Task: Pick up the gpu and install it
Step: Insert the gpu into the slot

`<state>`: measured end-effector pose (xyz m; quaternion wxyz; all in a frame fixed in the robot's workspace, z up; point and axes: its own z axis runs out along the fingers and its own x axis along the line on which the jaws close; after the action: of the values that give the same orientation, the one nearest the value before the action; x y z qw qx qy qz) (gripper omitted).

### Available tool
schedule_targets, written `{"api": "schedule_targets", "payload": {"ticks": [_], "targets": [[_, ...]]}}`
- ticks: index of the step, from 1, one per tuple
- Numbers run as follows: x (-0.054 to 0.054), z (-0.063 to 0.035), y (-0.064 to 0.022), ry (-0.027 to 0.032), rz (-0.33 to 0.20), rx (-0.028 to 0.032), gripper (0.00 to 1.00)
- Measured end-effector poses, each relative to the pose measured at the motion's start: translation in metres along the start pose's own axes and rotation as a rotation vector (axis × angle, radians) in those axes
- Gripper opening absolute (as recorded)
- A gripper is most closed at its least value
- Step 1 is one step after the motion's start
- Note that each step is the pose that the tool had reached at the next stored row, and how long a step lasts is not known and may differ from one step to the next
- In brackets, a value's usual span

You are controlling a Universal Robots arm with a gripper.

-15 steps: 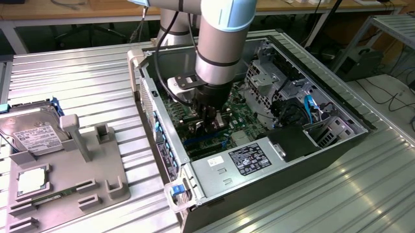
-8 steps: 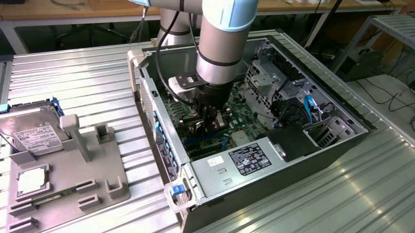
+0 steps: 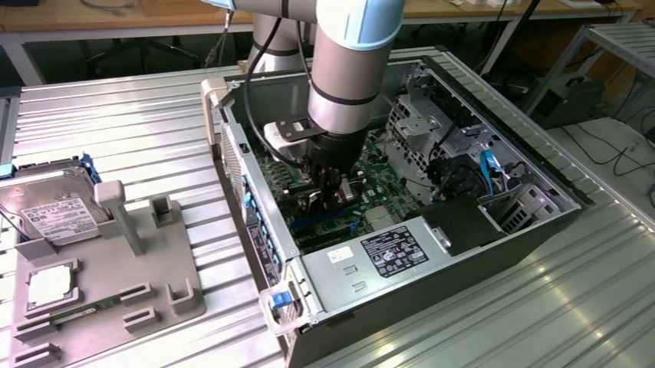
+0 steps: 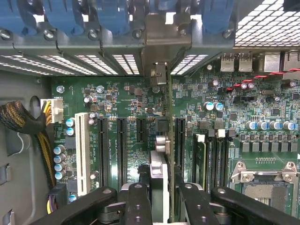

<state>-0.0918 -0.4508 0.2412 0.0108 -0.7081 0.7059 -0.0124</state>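
Observation:
The gpu stands on edge over the green motherboard. It runs from between my fingers to its silver bracket at the case's rear slot openings. My gripper is shut on it, one black finger on each side of the card. In the exterior view the arm reaches straight down into the open computer case. There my gripper sits low over the board with the dark gpu under it. Whether the card's edge is fully in its slot is hidden.
A white expansion slot, black slots and a cable bundle lie to one side of the card, and the processor socket to the other. On the exterior view's left, a grey fixture holds a hard drive. The power supply fills the case's near end.

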Motion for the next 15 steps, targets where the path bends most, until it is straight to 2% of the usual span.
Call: {"api": "schedule_targets", "payload": {"ticks": [15], "targets": [[0.0000, -0.0002, 0.0048, 0.0001, 0.000, 0.0019, 0.29]]}}
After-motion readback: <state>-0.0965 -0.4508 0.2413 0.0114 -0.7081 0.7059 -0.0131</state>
